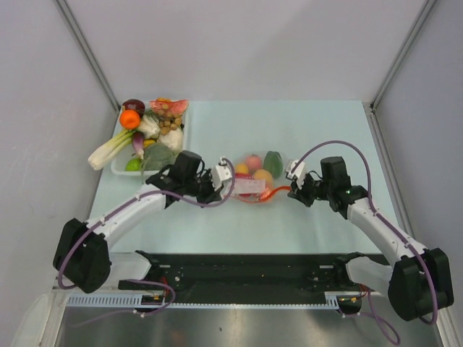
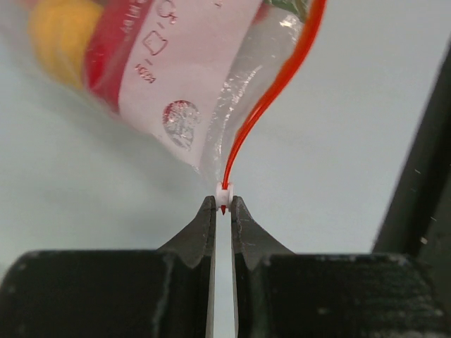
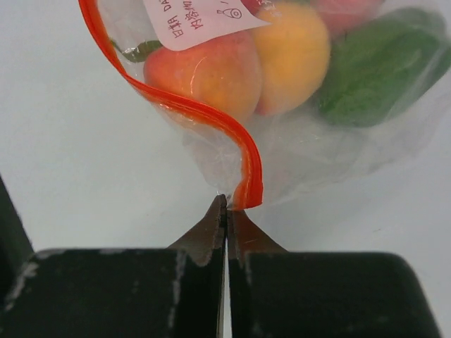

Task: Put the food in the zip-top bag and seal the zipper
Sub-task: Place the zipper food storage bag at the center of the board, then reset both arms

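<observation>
The clear zip-top bag (image 1: 255, 181) lies mid-table with food inside: a peach-coloured fruit (image 3: 211, 67), a yellow-orange fruit (image 3: 292, 49) and a green piece (image 3: 373, 67). Its red-orange zipper (image 2: 278, 84) curves along the near edge. At the bag's left end, my left gripper (image 2: 223, 204) is shut on the small white slider (image 2: 223, 193) of the zipper. My right gripper (image 3: 227, 203) is shut on the bag's right corner, right beside the zipper's end (image 3: 248, 190). The bag's white label (image 2: 183, 63) faces the left wrist camera.
A clear tray (image 1: 187, 137) at the back left holds a pile of toy fruits and vegetables (image 1: 155, 126). A leek (image 1: 108, 150) hangs over its left side. Grey walls close in the table on three sides. A black rail (image 1: 246, 264) runs along the near edge.
</observation>
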### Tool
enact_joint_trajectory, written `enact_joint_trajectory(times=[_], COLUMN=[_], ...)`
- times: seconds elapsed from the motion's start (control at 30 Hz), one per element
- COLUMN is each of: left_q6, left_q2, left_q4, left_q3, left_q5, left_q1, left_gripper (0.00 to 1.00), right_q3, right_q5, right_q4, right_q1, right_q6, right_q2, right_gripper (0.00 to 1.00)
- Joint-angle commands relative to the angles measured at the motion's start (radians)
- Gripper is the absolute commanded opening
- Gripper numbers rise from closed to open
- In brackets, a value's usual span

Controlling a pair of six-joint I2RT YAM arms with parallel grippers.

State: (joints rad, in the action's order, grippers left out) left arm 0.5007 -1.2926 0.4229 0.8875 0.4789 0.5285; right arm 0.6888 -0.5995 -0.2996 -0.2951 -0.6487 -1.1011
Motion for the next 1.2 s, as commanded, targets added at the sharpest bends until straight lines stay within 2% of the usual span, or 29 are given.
enact_joint_trajectory(times=[0.0,0.1,0.2,0.3,0.33,0.43,0.53,0.67,0.77,0.8,0.87,0.9,0.93,0.97,1.1,1.17], left_q6=[-0.083,-0.093,-0.116,-0.151,-0.159,-0.183,-0.214,-0.232,-0.24,-0.246,-0.264,-0.272,-0.277,-0.278,-0.318,-0.341], left_q2=[0.122,0.179,0.21,0.225,0.23,0.249,0.266,0.273,0.289,0.295,0.317,0.325,0.329,0.329,0.27,0.221], left_q4=[-0.049,-0.047,-0.039,-0.029,-0.026,-0.013,0.008,0.063,0.112,0.132,0.146,0.158,0.165,0.174,0.239,0.279], left_q3=[-0.088,-0.145,-0.173,-0.182,-0.182,-0.177,-0.148,-0.081,-0.036,-0.024,0.013,0.028,0.042,0.083,0.235,0.353], left_q5=[0.037,0.006,-0.003,0.004,0.009,0.007,0.001,-0.002,-0.008,-0.019,-0.037,-0.058,-0.066,-0.069,-0.036,0.024], left_q1=[0.097,0.171,0.212,0.223,0.225,0.238,0.254,0.263,0.263,0.263,0.263,0.261,0.258,0.24,0.092,-0.036], left_gripper=[0.01,0.03,0.08,0.19,0.21,0.32,0.41,0.48,0.57,0.66,0.76,0.89,0.96,1.0,0.99,1.0], right_q3=[-0.024,-0.029,-0.029,-0.02,-0.011,0.011,0.044,0.122,0.17,0.202,0.228,0.256,0.268,0.284,0.356,0.412], right_q5=[-0.022,-0.014,-0.006,0.001,0.013,0.05,0.076,0.095,0.086,0.084,0.076,0.076,0.078,0.078,0.084,0.075], right_q4=[-0.114,-0.165,-0.222,-0.291,-0.311,-0.372,-0.421,-0.478,-0.506,-0.509,-0.506,-0.5,-0.493,-0.475,-0.429,-0.427], right_q1=[-0.01,-0.013,-0.019,-0.027,-0.039,-0.064,-0.068,-0.064,-0.061,-0.062,-0.058,-0.053,-0.047,-0.042,0.007,0.069], right_q6=[-0.112,-0.127,-0.141,-0.149,-0.147,-0.118,-0.085,-0.014,0.07,0.098,0.168,0.19,0.213,0.24,0.394,0.443], right_q2=[0.072,0.095,0.13,0.174,0.185,0.233,0.27,0.291,0.297,0.299,0.302,0.302,0.3,0.296,0.227,0.179], right_gripper=[0.02,0.06,0.15,0.37,0.52,0.73,0.82,0.89,0.93,0.94,0.97,0.99,1.0,1.0,1.0,1.0])
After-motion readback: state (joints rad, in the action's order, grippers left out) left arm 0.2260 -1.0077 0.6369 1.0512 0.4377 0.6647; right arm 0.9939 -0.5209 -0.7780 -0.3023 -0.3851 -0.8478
